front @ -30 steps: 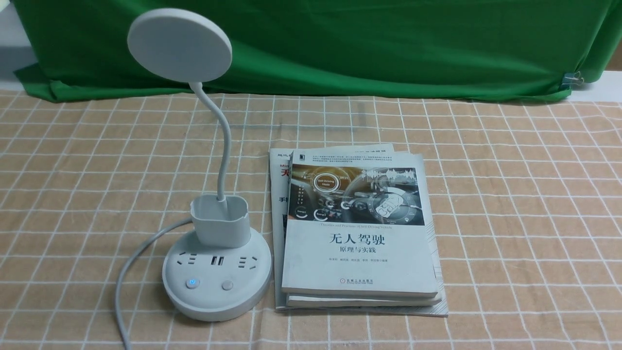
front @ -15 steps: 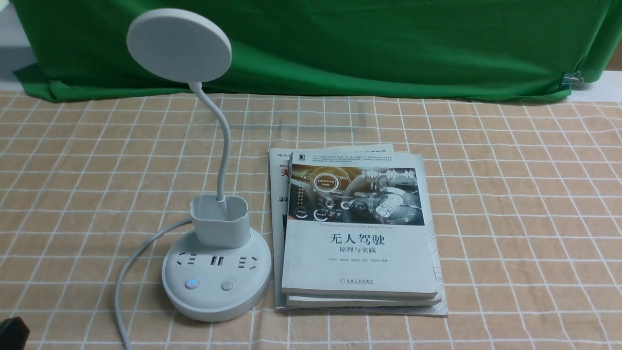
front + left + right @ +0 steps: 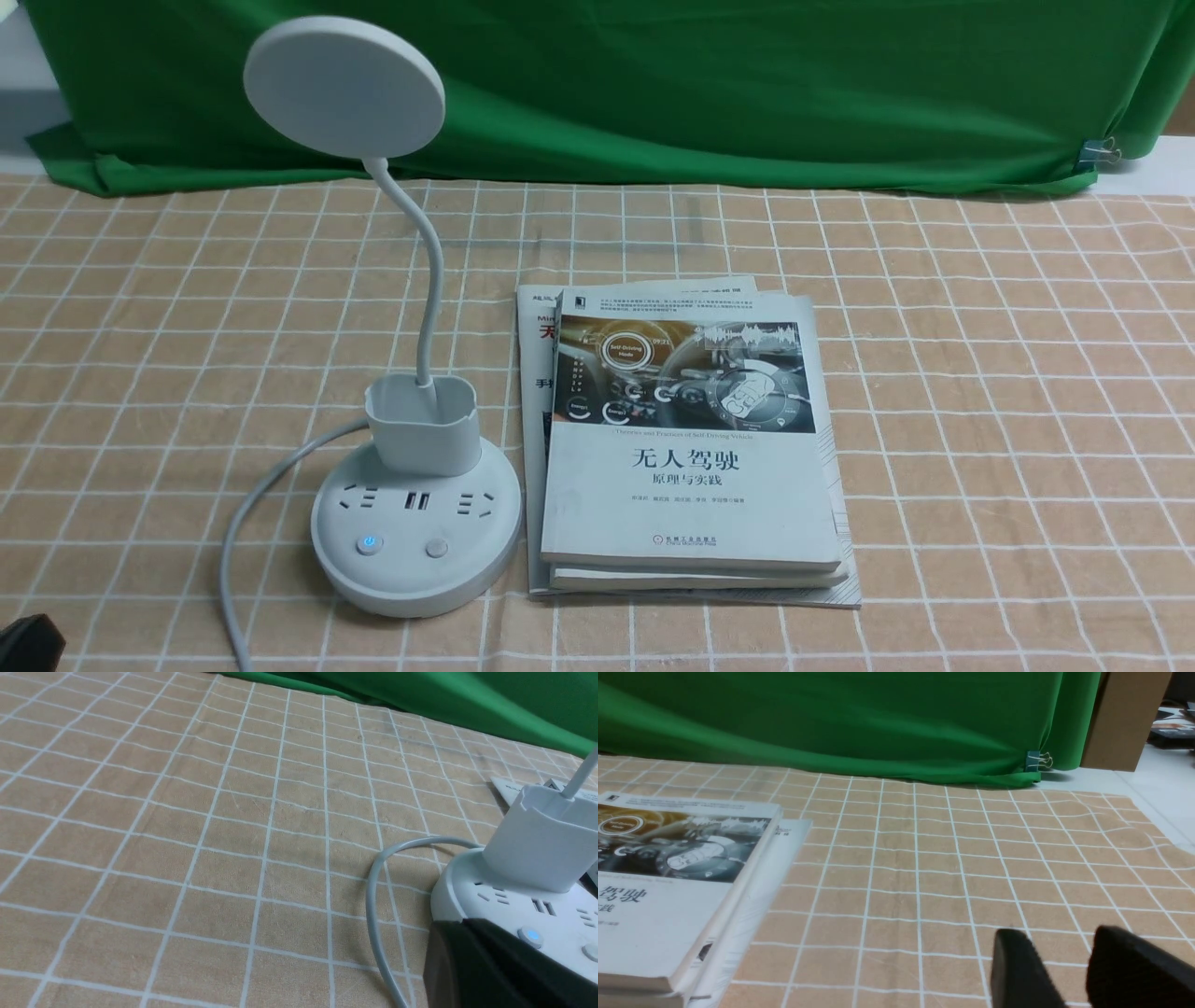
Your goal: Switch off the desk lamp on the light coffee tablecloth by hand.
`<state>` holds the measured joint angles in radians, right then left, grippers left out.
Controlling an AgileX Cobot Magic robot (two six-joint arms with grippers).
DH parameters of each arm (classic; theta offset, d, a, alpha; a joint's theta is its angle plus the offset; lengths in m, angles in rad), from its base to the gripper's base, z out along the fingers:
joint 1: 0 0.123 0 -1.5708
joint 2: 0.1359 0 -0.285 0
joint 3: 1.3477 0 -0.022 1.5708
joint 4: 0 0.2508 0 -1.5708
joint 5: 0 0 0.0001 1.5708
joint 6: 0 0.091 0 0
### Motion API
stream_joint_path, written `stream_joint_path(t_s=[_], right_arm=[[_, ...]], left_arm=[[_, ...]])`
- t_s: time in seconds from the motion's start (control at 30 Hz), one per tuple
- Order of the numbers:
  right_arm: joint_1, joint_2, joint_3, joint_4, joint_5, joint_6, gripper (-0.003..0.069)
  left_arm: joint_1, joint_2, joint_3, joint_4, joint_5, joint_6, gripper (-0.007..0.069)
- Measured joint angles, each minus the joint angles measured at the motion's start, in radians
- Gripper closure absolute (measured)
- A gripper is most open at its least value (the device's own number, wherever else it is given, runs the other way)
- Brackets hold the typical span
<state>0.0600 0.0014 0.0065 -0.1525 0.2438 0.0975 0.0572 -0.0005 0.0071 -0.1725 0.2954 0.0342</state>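
The white desk lamp [image 3: 415, 537] stands on the light coffee tablecloth [image 3: 980, 373], left of centre, its disc head [image 3: 344, 86] raised on the gooseneck above the cup holder [image 3: 422, 422]. The base has two buttons: the left one [image 3: 370, 544] glows blue, the right one [image 3: 436, 548] is plain. My left gripper [image 3: 26, 644] only shows as a black tip at the bottom left corner, well left of the base. In the left wrist view its black fingers [image 3: 460, 926] lie together just before the base [image 3: 514, 900] and the blue button [image 3: 530, 935]. My right gripper [image 3: 1069, 952] is open and empty over bare cloth.
A stack of books [image 3: 686, 448] lies right beside the lamp base and also shows in the right wrist view [image 3: 668, 882]. The lamp's grey cable [image 3: 245, 504] curves off the base to the front left. A green cloth [image 3: 700, 84] hangs along the back.
The black tip of my left gripper has come into the front view at the bottom left corner. The lamp, books and blue button light are unchanged.
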Motion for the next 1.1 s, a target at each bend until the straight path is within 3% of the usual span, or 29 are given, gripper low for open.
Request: stream_joint_path(t_s=[0.43,1.1], right_arm=[[0.000,0.000,0.000,0.000,0.000,0.000,0.0417],[0.000,0.000,0.000,0.000,0.000,0.000,0.0417]], left_arm=[[-0.052,0.000,0.000,0.005,0.001,0.000,0.0627],[-0.049,0.000,0.000,0.013,0.002,0.011,0.0626]])
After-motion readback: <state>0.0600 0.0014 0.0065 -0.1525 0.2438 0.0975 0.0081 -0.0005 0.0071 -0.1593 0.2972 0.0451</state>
